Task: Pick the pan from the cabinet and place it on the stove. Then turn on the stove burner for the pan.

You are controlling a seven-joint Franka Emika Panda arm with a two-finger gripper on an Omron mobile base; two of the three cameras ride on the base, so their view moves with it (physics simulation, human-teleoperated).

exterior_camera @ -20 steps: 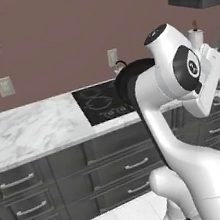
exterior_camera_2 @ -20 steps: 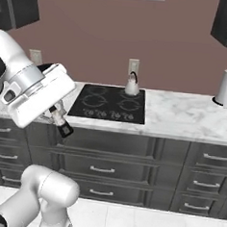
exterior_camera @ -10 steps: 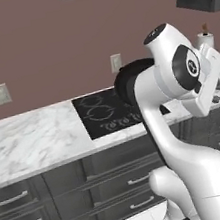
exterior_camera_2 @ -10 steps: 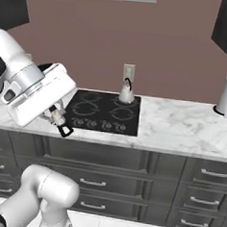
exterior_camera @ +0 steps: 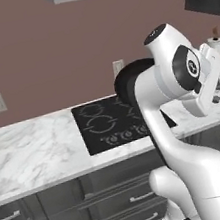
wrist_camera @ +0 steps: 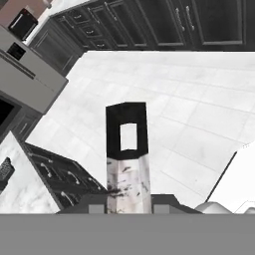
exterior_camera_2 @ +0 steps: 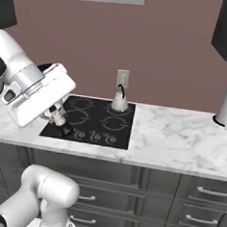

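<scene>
Stove [exterior_camera_2: 93, 121] beyond pan [exterior_camera: 127, 81] (pincer-held)

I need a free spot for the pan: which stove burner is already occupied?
The back right burner, below the wall outlet: the white kettle stands on it. The other rings in view are bare.

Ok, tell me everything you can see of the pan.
The pan is black, round and shallow, held up on edge in the air near the stove, partly hidden behind the arm. Its long handle looks like pale, dark-flecked stone near the tool and ends in a black tip with a rectangular hole. The tool is shut on the handle.
</scene>
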